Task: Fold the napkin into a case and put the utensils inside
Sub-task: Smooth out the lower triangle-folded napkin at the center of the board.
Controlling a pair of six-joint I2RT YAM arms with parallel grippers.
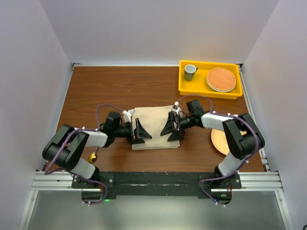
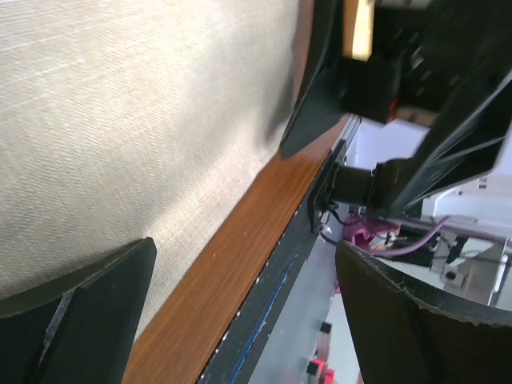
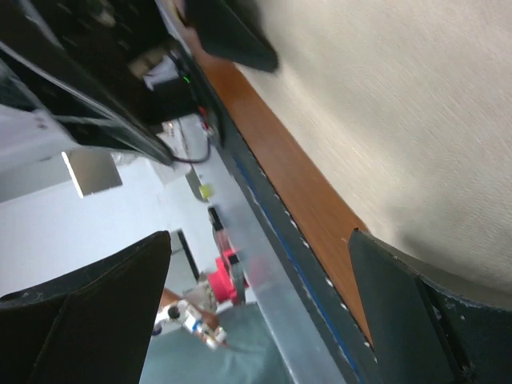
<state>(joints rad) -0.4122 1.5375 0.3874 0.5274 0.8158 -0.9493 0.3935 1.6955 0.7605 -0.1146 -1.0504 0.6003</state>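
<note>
Both arms fold inward from their bases, elbows pushed out toward 9 and 3 o'clock, forearms low and reaching toward each other. The left hand (image 1: pixel 139 131) points to 3 o'clock and the right hand (image 1: pixel 171 128) to 9 o'clock, facing each other but apart. Each hand's jaws are spread wide.

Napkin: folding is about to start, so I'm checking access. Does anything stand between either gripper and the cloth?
Nothing visible does. The left gripper and right gripper, both open, sit right at the near side of the napkin, with only bare cloth and the table showing beneath their fingers.
</note>
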